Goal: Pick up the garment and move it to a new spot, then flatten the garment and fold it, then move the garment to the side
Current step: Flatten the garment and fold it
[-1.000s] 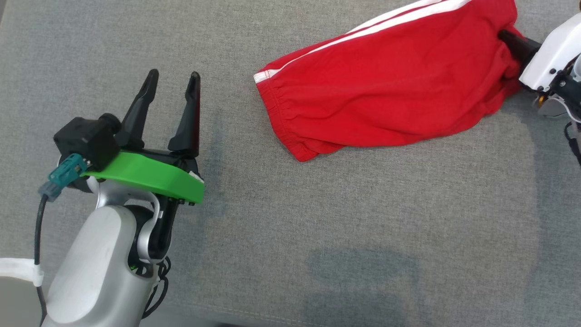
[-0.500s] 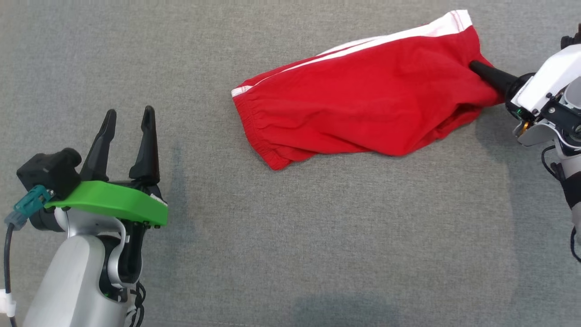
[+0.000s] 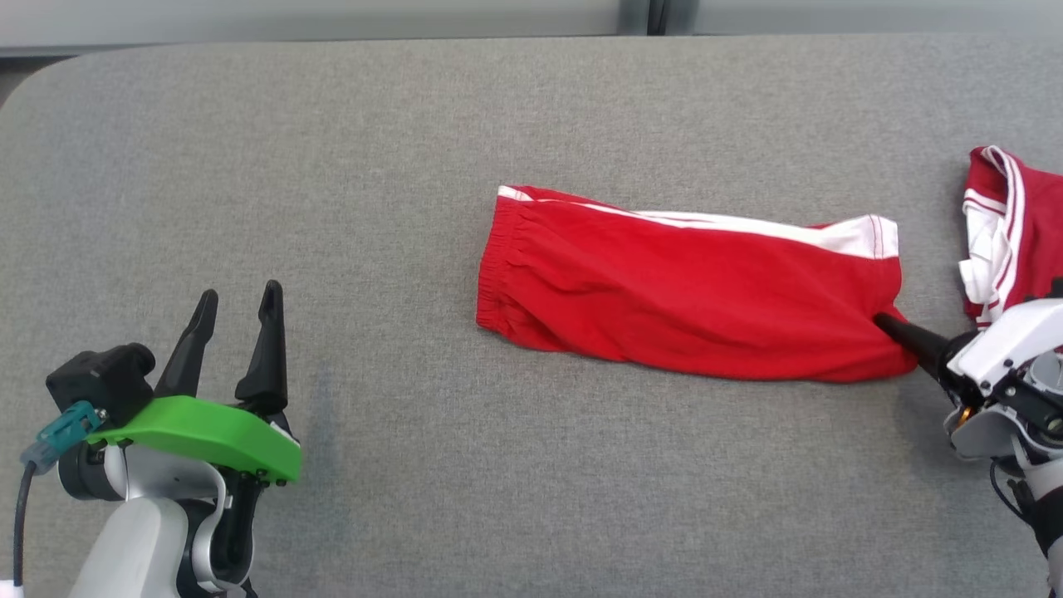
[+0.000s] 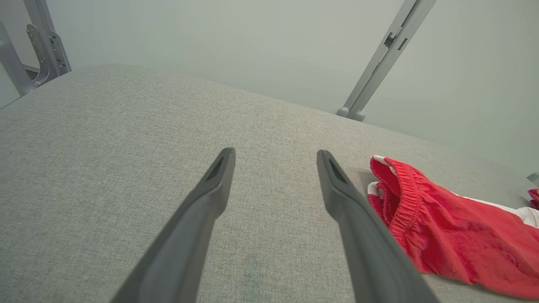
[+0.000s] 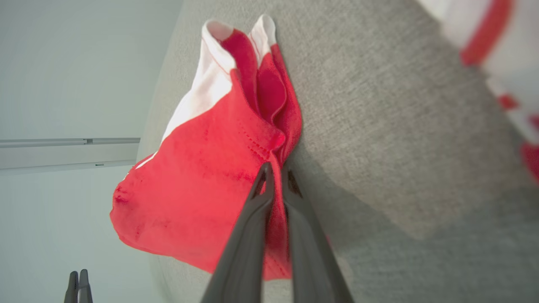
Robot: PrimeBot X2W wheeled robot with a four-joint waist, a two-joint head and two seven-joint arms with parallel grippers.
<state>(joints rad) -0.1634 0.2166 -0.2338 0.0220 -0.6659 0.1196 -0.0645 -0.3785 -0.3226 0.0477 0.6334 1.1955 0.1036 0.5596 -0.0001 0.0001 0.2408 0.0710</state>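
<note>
While the red shorts [image 3: 689, 299] lie stretched out across the middle of the grey fabric surface [image 3: 415, 124], waistband toward the robot's left and leg hem toward its right, the right gripper [image 3: 882, 319] is clenched on the near corner of that hem. The right wrist view shows its two dark fingers pressed together with red cloth pinched between them. A white stripe [image 3: 731, 223] runs along the far edge of the shorts.

Just beyond the right arm, and apart from the shorts, a second red-and-white garment [image 3: 1009, 232] lies bunched at the right side of the surface. It is cut off by the edge of the head view and blurred in the right wrist view, so its kind cannot be told.

The left gripper [image 3: 240, 292] hangs well apart from the shorts on the robot's left, released, with its fingers spread wide over bare grey fabric. Behind the surface's far edge, grey metal frame posts [image 4: 379, 59] rise against a pale wall [image 4: 210, 38]. The right arm's white wrist housing [image 3: 1009, 340] is partly cut off at the edge of the head view.
</note>
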